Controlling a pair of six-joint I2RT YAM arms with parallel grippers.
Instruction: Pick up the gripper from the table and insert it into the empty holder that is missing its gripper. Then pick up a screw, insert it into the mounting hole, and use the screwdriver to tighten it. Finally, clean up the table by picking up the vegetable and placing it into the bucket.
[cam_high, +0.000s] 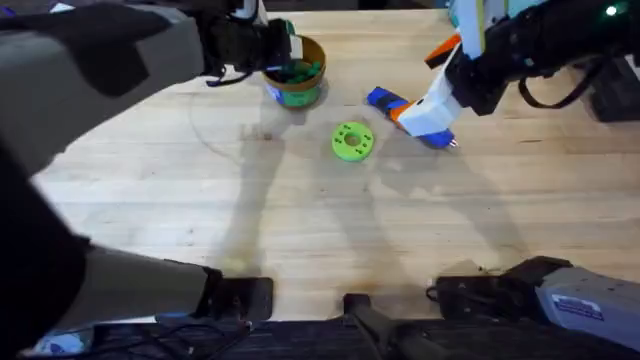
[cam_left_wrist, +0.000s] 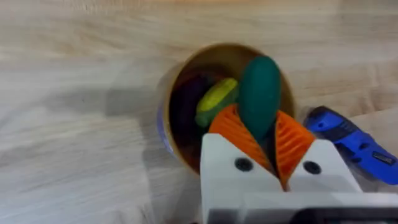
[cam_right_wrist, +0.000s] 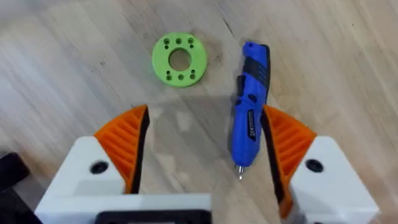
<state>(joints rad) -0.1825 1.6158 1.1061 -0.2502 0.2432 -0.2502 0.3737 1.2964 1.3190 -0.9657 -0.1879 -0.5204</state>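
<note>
With the dark green vegetable pinched between the orange ribbed pads of the left gripper and hanging right over the mouth of the bucket, the job looks to be on its last step, the clean-up. The vegetable is smooth, elongated and rounded at the end, its tip poking past the fingertips and over the bucket's rim; a yellow-green piece already lies inside, just beyond the pads. The next move likely calls only for the fingers to part so the vegetable drops straight in. The right gripper hovers with its fingers spread wide, the blue electric screwdriver lying just inside one pad, and the bright-green disc with holes further ahead.
</note>
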